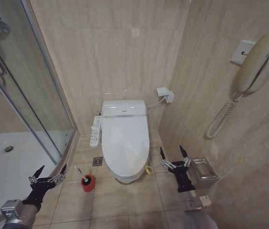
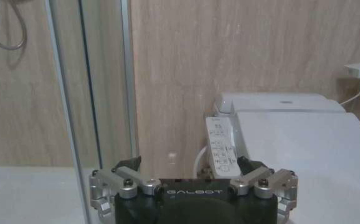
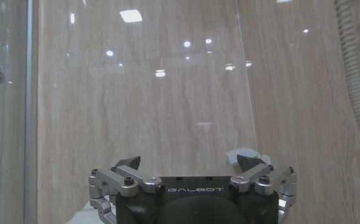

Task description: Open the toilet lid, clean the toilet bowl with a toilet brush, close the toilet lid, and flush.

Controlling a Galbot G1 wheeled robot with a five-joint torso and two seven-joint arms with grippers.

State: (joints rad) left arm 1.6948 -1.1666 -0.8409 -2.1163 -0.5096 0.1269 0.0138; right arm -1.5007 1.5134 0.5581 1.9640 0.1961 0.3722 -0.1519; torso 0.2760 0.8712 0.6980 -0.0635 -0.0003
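Head view: the toilet lid (image 1: 124, 138) lay closed over the toilet bowl (image 1: 125, 177), against the far tiled wall. The toilet brush (image 1: 79, 171) stood tilted in its red holder (image 1: 87, 183) on the floor, just beside the toilet on the shower side. The left gripper (image 1: 51, 171) hovered near that holder, fingers spread apart and holding nothing. The right gripper (image 1: 171, 152) hung on the toilet's other side, fingers likewise apart and empty, with a metal toilet-paper holder on the wall close by. Left wrist view: the closed lid (image 2: 310, 154) and side control panel (image 2: 221, 150) sat beyond the spread fingers (image 2: 128, 164), glass shower door (image 2: 86, 84) adjacent. Right wrist view: spread fingers (image 3: 130, 163) faced the tiled wall (image 3: 142, 93).
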